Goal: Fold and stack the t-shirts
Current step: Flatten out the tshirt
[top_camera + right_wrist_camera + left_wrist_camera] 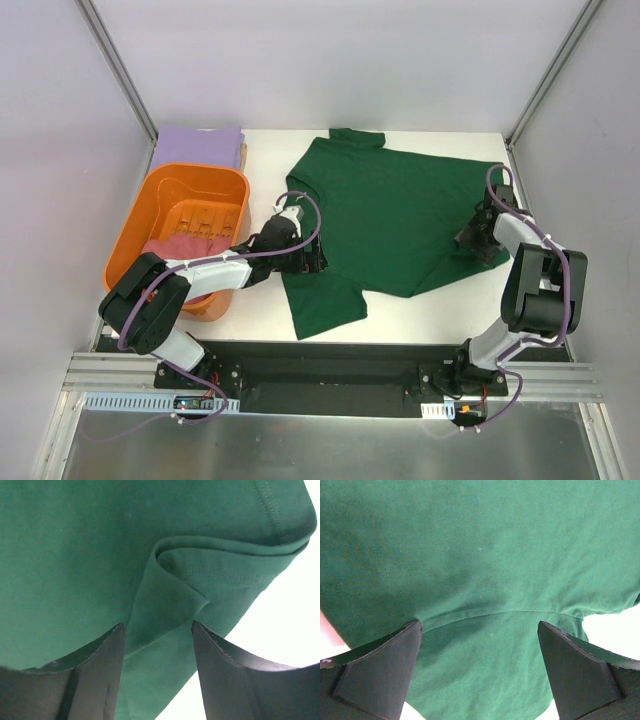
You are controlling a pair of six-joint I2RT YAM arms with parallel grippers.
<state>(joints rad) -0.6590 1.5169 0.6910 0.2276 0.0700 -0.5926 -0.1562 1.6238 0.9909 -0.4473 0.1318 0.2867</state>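
The dark green t-shirt (400,215) lies spread on the table, partly rumpled, with one sleeve toward the front (320,305). My left gripper (312,262) is low over its left side, by the sleeve seam. In the left wrist view the gripper (480,625) is wide open with green cloth (480,555) under it. My right gripper (478,240) is at the shirt's right edge. In the right wrist view it (157,625) is open, its jaws astride a folded flap of green cloth (175,600). The lavender t-shirt (200,144) lies folded at the back left. The pinkish-red t-shirt (180,250) lies in the basket.
The orange plastic basket (165,195) stands at the left, next to my left arm. White table shows at the front (420,315) and beside the shirt's right edge (280,630). Frame posts and grey walls enclose the table.
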